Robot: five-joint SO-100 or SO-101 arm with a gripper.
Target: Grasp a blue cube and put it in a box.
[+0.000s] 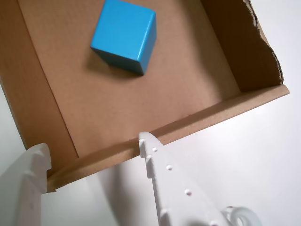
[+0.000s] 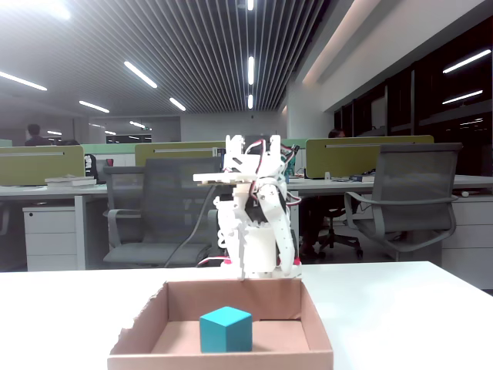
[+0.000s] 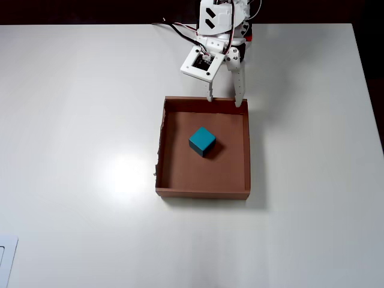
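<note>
- Two white fingers of the gripper (image 3: pixel 225 100) stood apart with nothing between them, so the jaws were open and empty; in the overhead view their tips sat over the box wall nearest the arm's base.
- One finger (image 1: pixel 155 150) reached just to that near wall in the wrist view, while the other showed at the lower left, its tip over the box's near corner.
- Inside the box (image 3: pixel 246 150), the blue cube (image 3: pixel 202 141) lay on the floor close to the middle, clear of all four walls and turned a little askew to them.
- From the fixed view, the blue cube (image 2: pixel 226 329) sat flat on one face, behind the box's front wall (image 2: pixel 219 360).
- Judged from its plain matte faces and sharp edges, the cube was probably stiff and light, and not very slippery; it looked unlikely to crush or deform under a grip.
- Were it to be taken again, the best hold would likely be on two opposite side faces, near mid-height, with the wrist turned to match its skew; a corner grip could twist it loose.
- Rough torn cardboard along the box's rim (image 1: pixel 263 42) suggested thin, soft walls that would shift if bumped.
- Around the box, the white table (image 3: pixel 78 120) lay bare nearby.
- As things lay, the placing looked done.
</note>
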